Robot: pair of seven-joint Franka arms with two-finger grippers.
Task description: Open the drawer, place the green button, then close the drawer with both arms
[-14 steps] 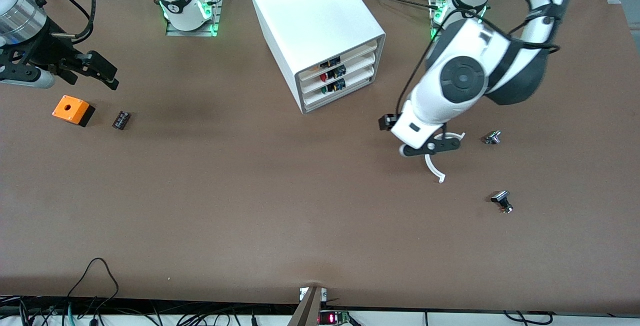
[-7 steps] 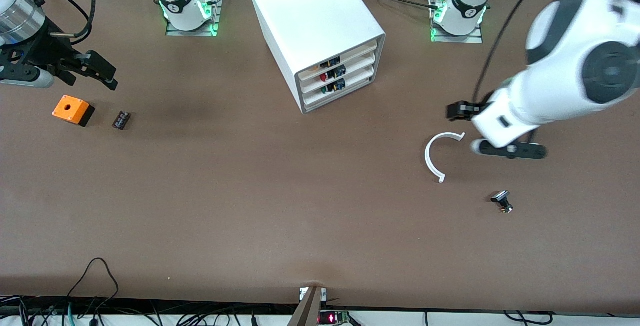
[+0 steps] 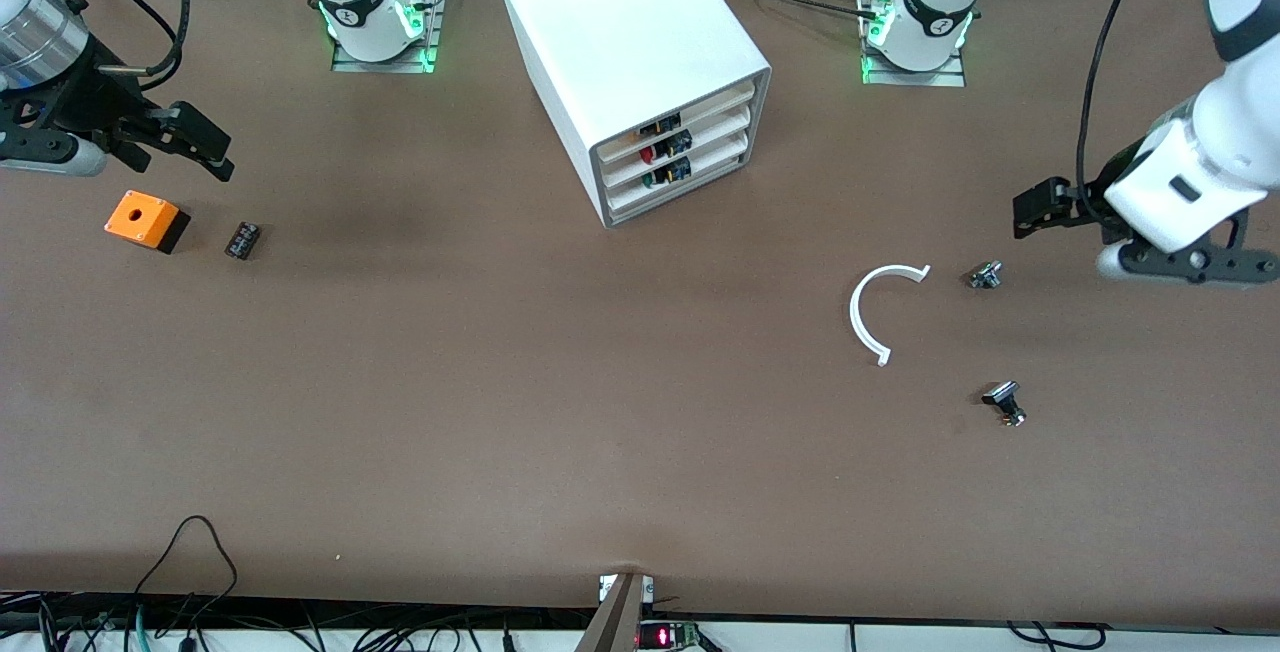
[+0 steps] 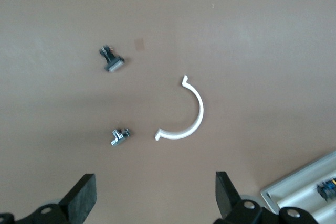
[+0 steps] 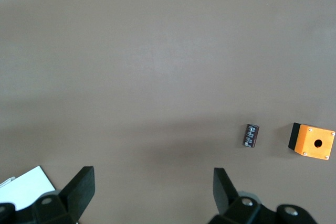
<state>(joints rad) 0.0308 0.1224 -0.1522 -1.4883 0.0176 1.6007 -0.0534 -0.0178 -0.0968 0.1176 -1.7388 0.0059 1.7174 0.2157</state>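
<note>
All three drawers of the white cabinet (image 3: 640, 62) look shut, and the green button (image 3: 649, 179) seems already to sit in the third drawer (image 3: 675, 175) from the top, though that slot is too small to read surely. Judging from this, the task is at or past its closing step; any next move would only call for checking that the drawer front is flush.

The left gripper (image 3: 1140, 232) hangs released and empty over the counter (image 3: 500, 382) toward the left arm's end, near a white C-shaped clip (image 3: 872, 312) and two small black-and-silver parts (image 3: 985, 276), well apart from the cabinet. The right gripper (image 3: 170, 142), fingers spread and empty, waits over the orange switch box (image 3: 145, 220).
</note>
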